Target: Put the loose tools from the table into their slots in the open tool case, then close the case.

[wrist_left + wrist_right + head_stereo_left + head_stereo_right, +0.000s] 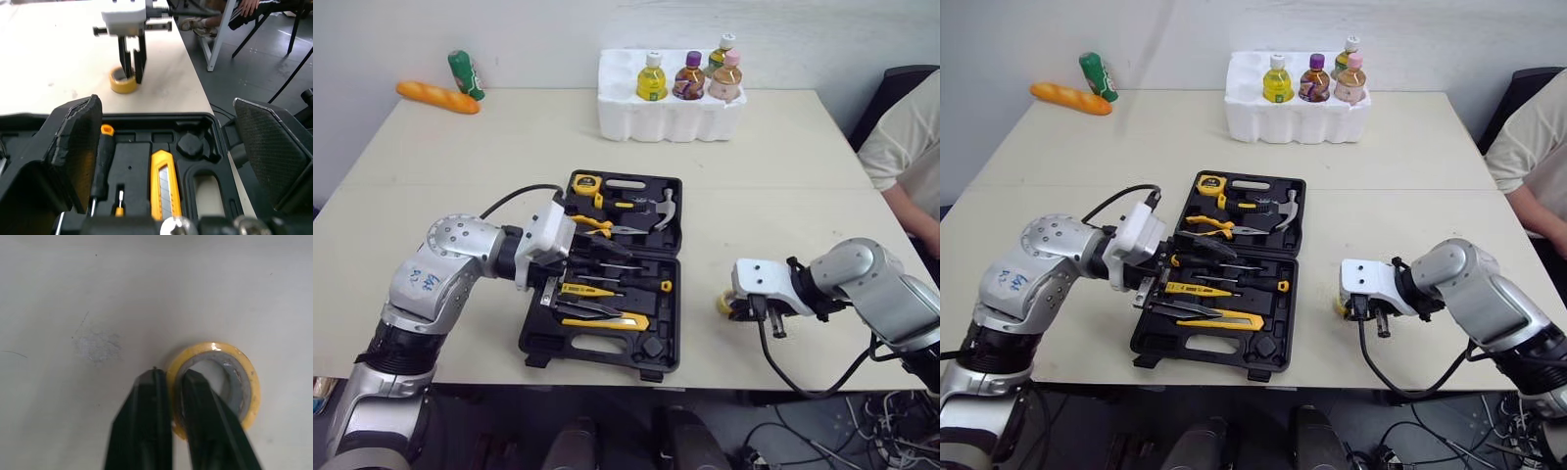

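Right of the case: yellow tape roll (215,350) lies flat on the counter (783,166), hole facing up, near the front edge and apart from the tool case (597,351).
Right hand: the right hand (173,377) comes down on the roll from above, one finger inside the ring and one outside. It is clenched on the near wall of the roll, which rests on the counter.
Left hand: the left hand (164,122) hangs over the case's near half, above the screwdrivers and the yellow utility knife (607,321). Its fingers are spread wide and grasp nothing.
Case: open and flat, lid half away from the robot, most slots filled.
Key relation: the case lies to the robot's left of the roll, and the right arm is the nearer one and already on it.
Next move, my read: lift straight up, then carry left to the near half.
Slot: can't tell which recess takes the roll.
Risk: a one-wall pinch could let the roll swing or slip.
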